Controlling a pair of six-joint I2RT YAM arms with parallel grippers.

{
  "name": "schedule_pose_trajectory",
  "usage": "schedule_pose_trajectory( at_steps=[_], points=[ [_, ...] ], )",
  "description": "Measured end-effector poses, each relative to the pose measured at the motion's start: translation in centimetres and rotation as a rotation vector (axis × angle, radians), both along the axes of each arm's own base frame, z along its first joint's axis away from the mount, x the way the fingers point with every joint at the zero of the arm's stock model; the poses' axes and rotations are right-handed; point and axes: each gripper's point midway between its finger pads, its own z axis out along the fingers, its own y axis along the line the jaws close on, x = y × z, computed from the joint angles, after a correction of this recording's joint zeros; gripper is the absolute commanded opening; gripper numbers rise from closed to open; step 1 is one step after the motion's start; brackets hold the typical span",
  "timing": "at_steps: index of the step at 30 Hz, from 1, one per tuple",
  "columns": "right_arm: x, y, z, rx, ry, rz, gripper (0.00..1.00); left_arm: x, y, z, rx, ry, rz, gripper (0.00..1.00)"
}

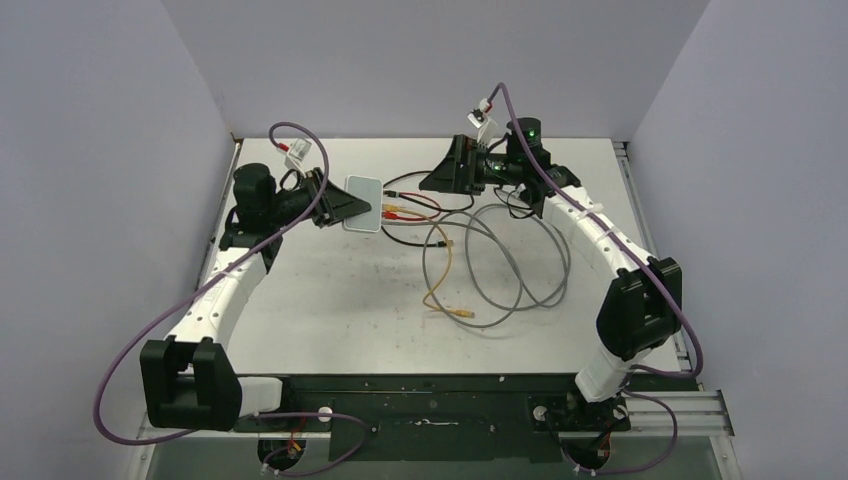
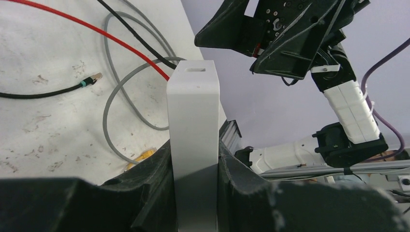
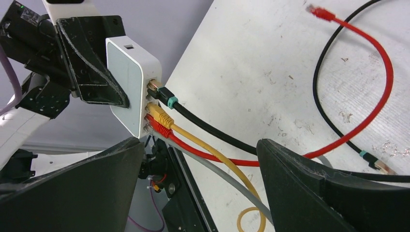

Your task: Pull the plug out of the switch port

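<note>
The switch (image 1: 362, 203) is a small pale grey-white box, held up flat at the back left of the table. My left gripper (image 1: 348, 207) is shut on its flat sides, which shows in the left wrist view (image 2: 196, 179) on the box (image 2: 193, 111). In the right wrist view the box (image 3: 128, 72) has several plugs in one narrow edge: black with a teal boot (image 3: 167, 99), yellow (image 3: 160, 116), red (image 3: 155, 127) and a grey one lowest. My right gripper (image 3: 200, 183) is open and empty. It sits to the right of the plugs and apart from them (image 1: 428, 182).
Grey cable loops (image 1: 500, 265) lie mid-table right of the switch. The yellow cable's free plug (image 1: 462, 314) lies nearer the front. A loose red plug (image 3: 319, 10) and a black cable's free end (image 3: 382, 166) lie on the table. Walls close in on three sides.
</note>
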Motion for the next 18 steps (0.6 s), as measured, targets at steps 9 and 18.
schedule_pose_trajectory(
  at_steps=[9,18],
  points=[
    [0.8,-0.7,0.6,-0.014,-0.032,-0.060,0.90,-0.4,-0.6,0.3,-0.073,0.002,-0.056,0.00],
    [2.4,-4.1,1.5,-0.045,-0.046,-0.260,0.90,-0.6,-0.8,0.0,-0.085,0.012,-0.069,0.00]
  ],
)
